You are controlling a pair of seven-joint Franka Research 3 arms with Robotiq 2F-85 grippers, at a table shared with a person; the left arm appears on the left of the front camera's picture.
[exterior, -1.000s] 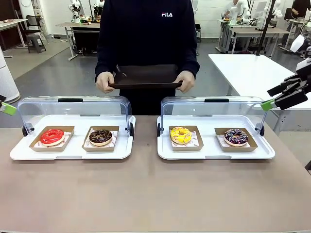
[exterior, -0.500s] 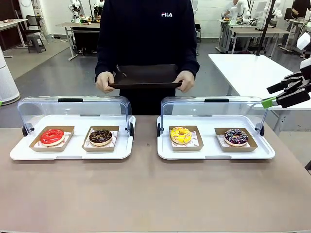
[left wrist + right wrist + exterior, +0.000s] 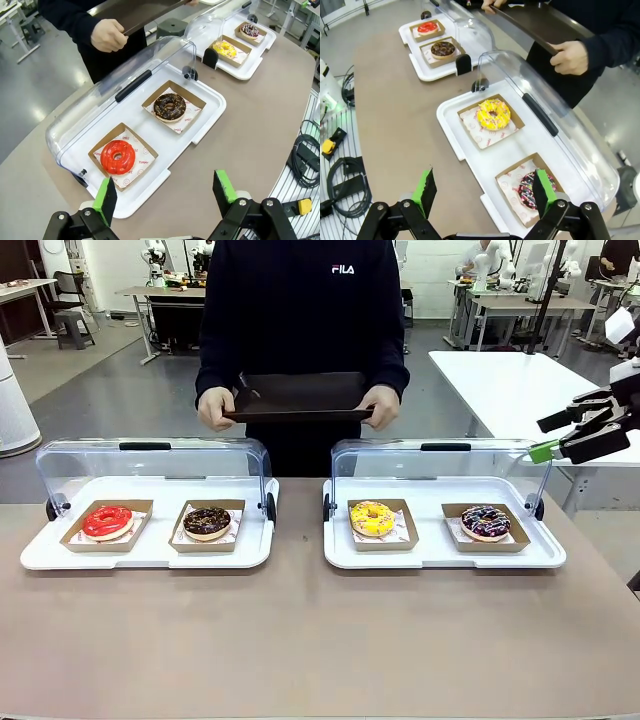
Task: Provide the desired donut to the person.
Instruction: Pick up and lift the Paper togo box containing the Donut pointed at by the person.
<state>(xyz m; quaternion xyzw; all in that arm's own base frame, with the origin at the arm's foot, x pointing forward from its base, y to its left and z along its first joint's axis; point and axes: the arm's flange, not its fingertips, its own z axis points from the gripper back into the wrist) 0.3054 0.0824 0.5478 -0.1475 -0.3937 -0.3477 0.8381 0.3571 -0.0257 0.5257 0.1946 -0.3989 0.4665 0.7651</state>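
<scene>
A: Where is the person in the dark sweatshirt (image 3: 300, 320)?
B: Standing behind the brown table (image 3: 300, 640), holding a flat dark tray (image 3: 300, 398).
A: And the grippers?
B: The left gripper (image 3: 165, 192) and the right gripper (image 3: 484, 192) are both spread wide, empty.

Standing person (image 3: 302, 320) holds a dark tray (image 3: 300, 395).

White letters on the chest of the person's (image 3: 300, 340) dark sweatshirt (image 3: 290, 310) say FILA. In the left wrist view, the paper (image 3: 145, 150) under the red donut (image 3: 117, 156) has small red words on it. They say YUMMY and SMILE. The paper under the chocolate donut (image 3: 169, 106) says SMILE too. In the right wrist view, the paper under the yellow donut (image 3: 493, 114) has small print too, but it is too tiny to read.
</scene>
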